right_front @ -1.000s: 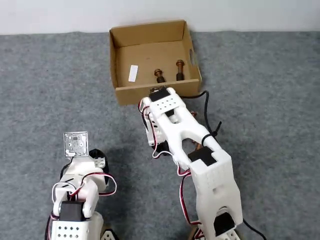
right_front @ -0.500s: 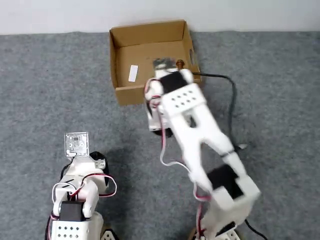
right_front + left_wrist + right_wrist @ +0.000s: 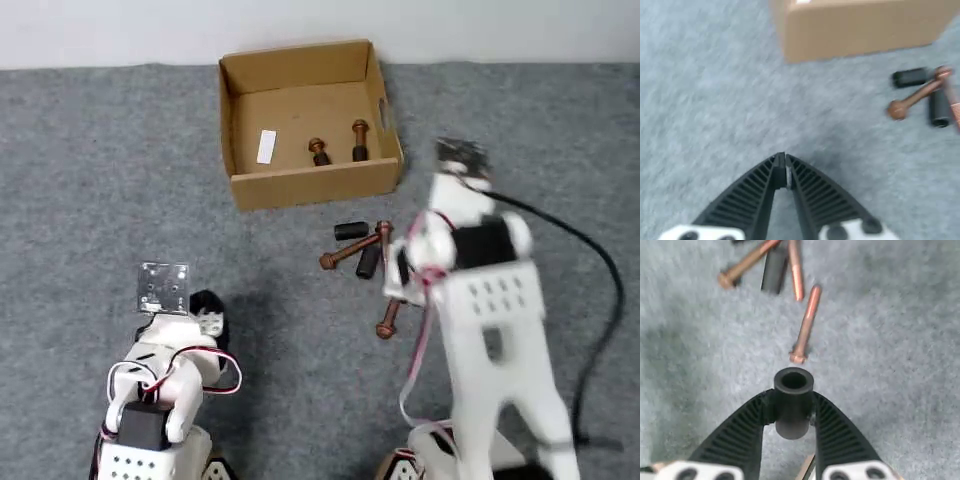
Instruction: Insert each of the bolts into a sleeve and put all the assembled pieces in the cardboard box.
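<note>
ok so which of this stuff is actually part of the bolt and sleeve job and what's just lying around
Part of the job:
- cardboard box
- two assembled pieces inside it
- loose bolts on the mat
- loose sleeves beside them
- held sleeve in the right gripper

Just lying about:
- white label on the box floor
- grey mat

My tally: three loose bolts [image 3: 747, 262] [image 3: 796, 275] [image 3: 806, 322], three sleeves [image 3: 350, 230] [image 3: 368, 262] [image 3: 793, 385], two assembled pieces [image 3: 318, 152] [image 3: 360, 140], one cardboard box [image 3: 300, 185].
All three bolts lie just ahead of my right claw [image 3: 792, 405], which grips one sleeve; two sleeves sit among them, both assembled pieces boxed farther out.
</note>
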`<state>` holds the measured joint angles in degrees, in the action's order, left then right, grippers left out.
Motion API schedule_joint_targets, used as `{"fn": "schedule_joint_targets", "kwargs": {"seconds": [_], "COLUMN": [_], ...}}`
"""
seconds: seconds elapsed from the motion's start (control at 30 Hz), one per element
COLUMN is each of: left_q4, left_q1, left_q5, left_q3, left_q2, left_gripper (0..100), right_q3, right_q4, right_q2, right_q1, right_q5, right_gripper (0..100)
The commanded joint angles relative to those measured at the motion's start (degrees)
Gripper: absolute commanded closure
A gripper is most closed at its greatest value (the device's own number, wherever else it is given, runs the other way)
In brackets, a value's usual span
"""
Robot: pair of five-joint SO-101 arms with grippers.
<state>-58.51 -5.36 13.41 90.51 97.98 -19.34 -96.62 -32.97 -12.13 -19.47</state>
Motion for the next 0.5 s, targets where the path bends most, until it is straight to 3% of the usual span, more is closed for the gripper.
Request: {"fn": "schedule_joint_targets", "kwargs": {"seconds": [0.0, 0.3, 0.47], "left_q4": [-0.4, -0.3, -0.1], "left_q1": [-3.9, -8.9, -11.1], "left_q5": [0.3, 0.3, 0.6], "left_q3": [-5.4, -8.0, -14.1], "left_q2": [-0.2, -0.5, -9.3], "left_gripper": [99, 99, 99], "right_q3": [-6.8, -21.9, -28.3], "right_q4": [3.8, 5.6, 5.6], "right_q2": [-11.6, -33.3, -43.8], "right_q1": [4.1, 12.4, 15.8], "right_q5": [-0.1, -0.1, 1.7], "right_gripper": [99.0, 99.0, 99.0]}}
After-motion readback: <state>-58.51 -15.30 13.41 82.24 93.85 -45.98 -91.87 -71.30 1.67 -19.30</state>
